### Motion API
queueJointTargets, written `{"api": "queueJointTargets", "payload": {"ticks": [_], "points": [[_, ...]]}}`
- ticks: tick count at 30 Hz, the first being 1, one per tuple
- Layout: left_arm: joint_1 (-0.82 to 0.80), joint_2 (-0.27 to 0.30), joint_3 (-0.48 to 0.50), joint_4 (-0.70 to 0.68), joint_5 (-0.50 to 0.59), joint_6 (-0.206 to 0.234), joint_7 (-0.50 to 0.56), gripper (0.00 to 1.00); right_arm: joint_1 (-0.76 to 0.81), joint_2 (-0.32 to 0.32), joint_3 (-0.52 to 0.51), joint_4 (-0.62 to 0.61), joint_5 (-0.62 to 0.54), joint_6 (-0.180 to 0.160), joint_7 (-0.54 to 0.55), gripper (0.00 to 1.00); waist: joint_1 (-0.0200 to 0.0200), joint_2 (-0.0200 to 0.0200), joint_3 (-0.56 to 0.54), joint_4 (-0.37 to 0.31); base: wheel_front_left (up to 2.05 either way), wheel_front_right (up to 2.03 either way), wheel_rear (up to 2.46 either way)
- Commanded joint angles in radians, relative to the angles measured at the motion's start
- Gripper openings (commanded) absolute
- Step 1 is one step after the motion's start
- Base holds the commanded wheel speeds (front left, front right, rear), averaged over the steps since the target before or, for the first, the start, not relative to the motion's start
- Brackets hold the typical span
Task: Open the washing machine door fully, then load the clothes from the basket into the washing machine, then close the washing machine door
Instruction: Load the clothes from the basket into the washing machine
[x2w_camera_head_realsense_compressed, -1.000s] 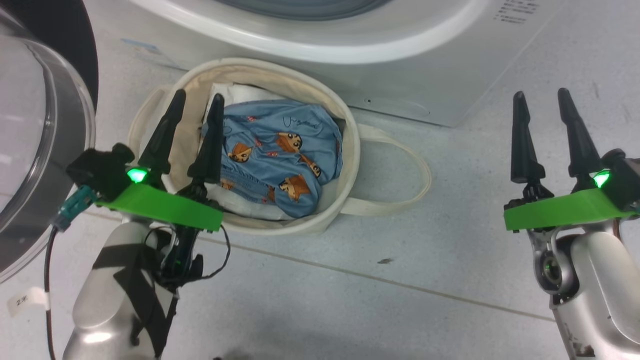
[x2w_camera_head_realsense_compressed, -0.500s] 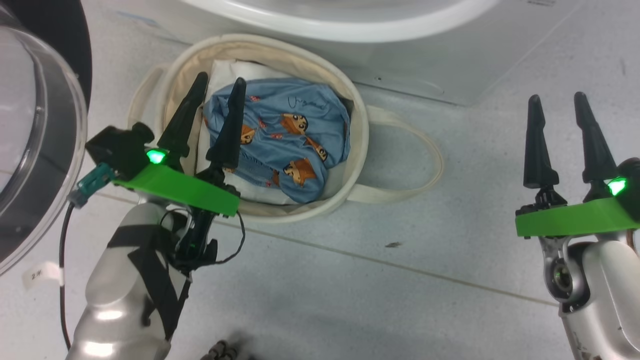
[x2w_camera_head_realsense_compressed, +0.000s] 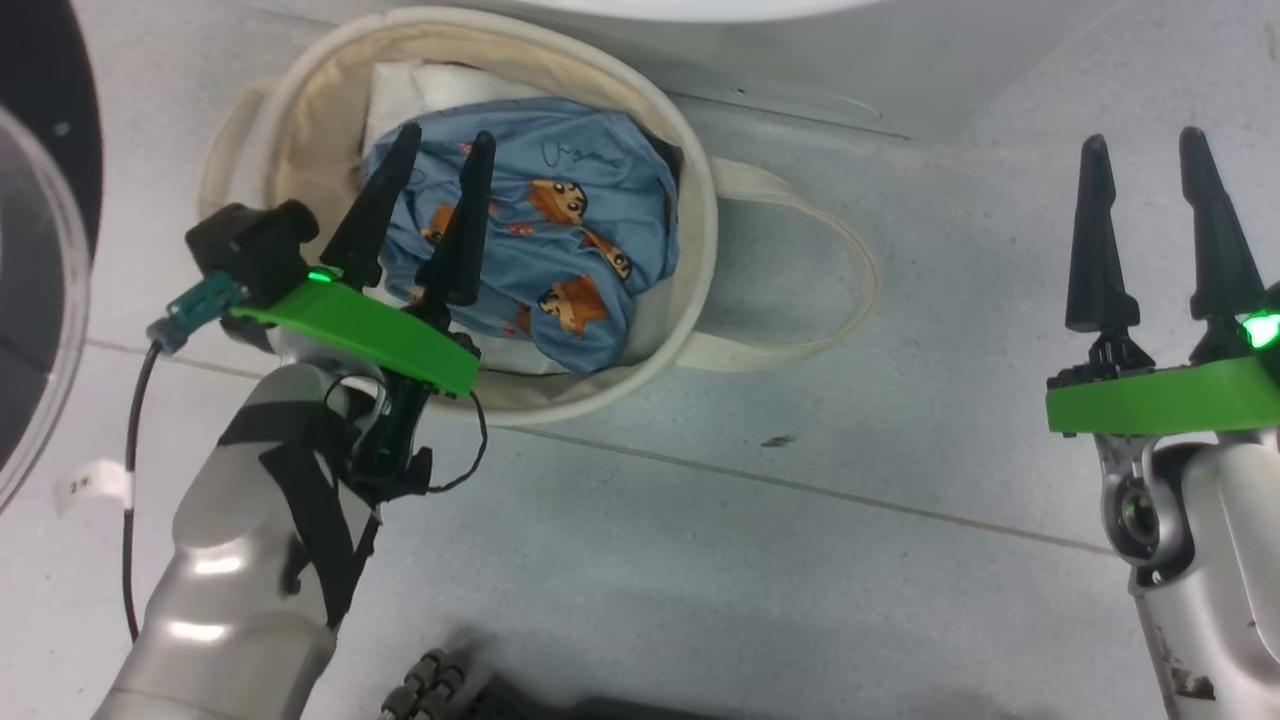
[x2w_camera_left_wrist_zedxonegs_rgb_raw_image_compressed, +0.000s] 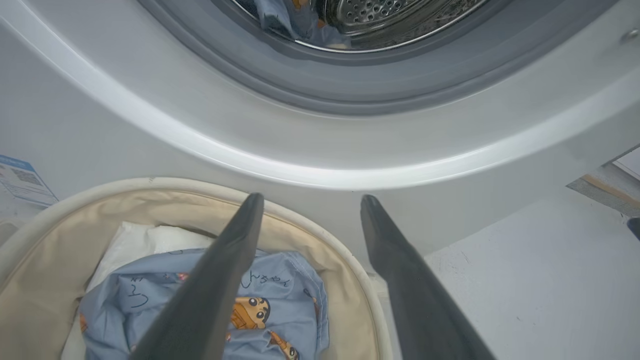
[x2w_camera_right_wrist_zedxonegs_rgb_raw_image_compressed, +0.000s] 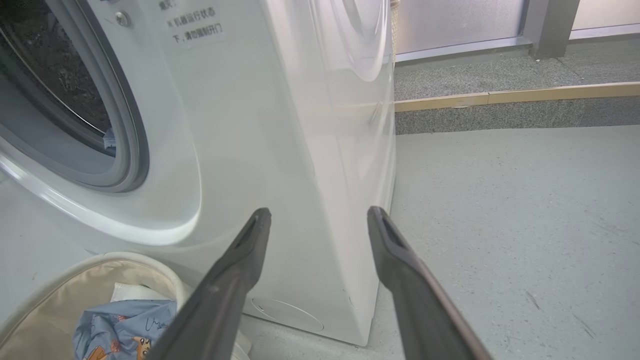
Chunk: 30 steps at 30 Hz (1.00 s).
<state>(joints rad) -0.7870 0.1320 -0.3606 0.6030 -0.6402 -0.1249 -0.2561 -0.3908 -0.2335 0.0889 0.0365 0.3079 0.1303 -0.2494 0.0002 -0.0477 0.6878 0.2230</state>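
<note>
Left end effector (x2w_camera_head_realsense_compressed: 447, 133), fingers apart, hangs over the clothes (x2w_camera_head_realsense_compressed: 560, 230) in the basket (x2w_camera_head_realsense_compressed: 700, 200); whether it touches them is unclear. Right end effector (x2w_camera_head_realsense_compressed: 1143, 137), also spread, is over the floor (x2w_camera_head_realsense_compressed: 700, 560). The washing machine door (x2w_camera_head_realsense_compressed: 35, 300) is cropped at the left.

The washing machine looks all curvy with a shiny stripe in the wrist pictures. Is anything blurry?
Left wrist view: the wide lens bows the washing machine, light glares in a bright band along its front, and the left end effector looks soft, out of focus. Right wrist view: pale reflections gleam on the machine's side. Head view: sharp, with a dim shadow on the floor.
</note>
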Motion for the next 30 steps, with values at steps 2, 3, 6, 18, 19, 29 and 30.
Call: {"api": "queueJointTargets", "payload": {"ticks": [2, 3, 6, 18, 19, 29, 30], "points": [[-0.018, 0.047, -0.002, 0.016, -0.020, -0.006, -0.006, 1.00, 0.011, 0.004, 0.024, -0.028, -0.012, 0.000, -0.007, 1.00, -0.0002, 0.0001, 0.015, -0.015, 0.00, 0.00, 0.00], [-0.026, 0.049, -0.017, 0.034, -0.028, -0.006, -0.006, 1.00, 0.010, 0.006, 0.023, -0.028, -0.013, 0.000, -0.007, 1.00, -0.0002, 0.0001, 0.018, -0.018, 0.00, 0.00, 0.00], [-0.048, 0.057, -0.061, 0.079, -0.045, -0.006, -0.006, 1.00, 0.011, 0.011, 0.018, -0.028, -0.017, 0.000, -0.007, 1.00, -0.0002, 0.0001, 0.028, -0.027, 0.00, 0.00, 0.00], [-0.133, 0.080, -0.211, 0.244, -0.140, -0.006, -0.006, 1.00, 0.020, 0.005, -0.007, -0.065, -0.031, 0.000, 0.023, 1.00, -0.0002, 0.0001, 0.067, -0.050, 0.00, 0.00, 0.00], [-0.137, 0.080, -0.223, 0.255, -0.150, -0.006, -0.006, 1.00, 0.021, 0.005, -0.009, -0.067, -0.031, 0.000, 0.027, 1.00, -0.0002, 0.0001, 0.069, -0.052, 0.00, 0.00, 0.00], [-0.177, 0.096, -0.348, 0.333, -0.200, -0.006, -0.006, 1.00, 0.004, 0.009, -0.021, -0.070, -0.030, 0.000, 0.046, 1.00, -0.0002, 0.0001, 0.089, -0.070, 0.00, 0.00, 0.00], [-0.180, 0.096, -0.360, 0.337, -0.199, -0.006, -0.006, 1.00, 0.003, 0.009, -0.019, -0.071, -0.030, 0.000, 0.047, 1.00, -0.0002, 0.0001, 0.091, -0.072, 0.00, 0.00, 0.00]]}}
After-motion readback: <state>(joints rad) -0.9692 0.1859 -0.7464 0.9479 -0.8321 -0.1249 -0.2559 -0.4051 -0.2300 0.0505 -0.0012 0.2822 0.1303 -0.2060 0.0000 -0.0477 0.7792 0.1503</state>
